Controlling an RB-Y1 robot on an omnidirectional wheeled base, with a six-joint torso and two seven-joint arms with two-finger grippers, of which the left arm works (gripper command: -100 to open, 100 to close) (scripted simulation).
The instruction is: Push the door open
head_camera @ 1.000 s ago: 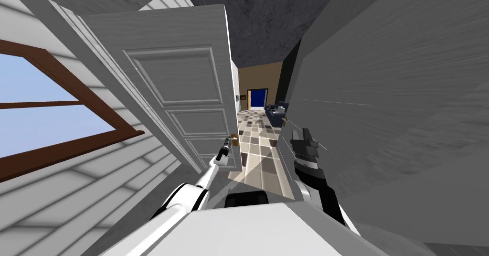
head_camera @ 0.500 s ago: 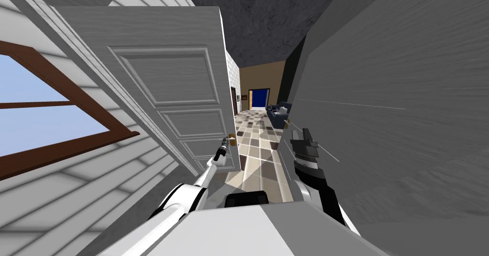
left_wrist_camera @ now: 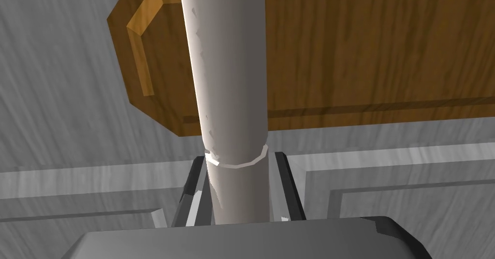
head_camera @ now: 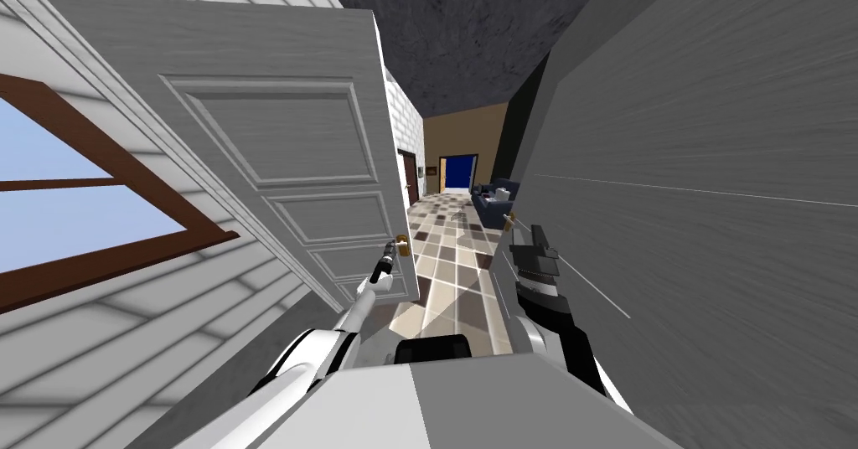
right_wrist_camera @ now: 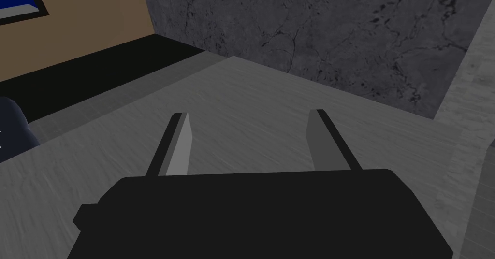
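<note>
- The white panelled door (head_camera: 276, 134) stands on the left. It has swung further open than a second ago, and more of the tiled hallway floor (head_camera: 452, 251) shows past its far edge.
- Our left gripper (left_wrist_camera: 239, 159) stays clamped on the pale lever handle (left_wrist_camera: 227, 77).
- Our right gripper (right_wrist_camera: 249, 112) hangs near the other grey door leaf on the right, with its fingers apart.
- We judge that the push is working and should continue.
</note>
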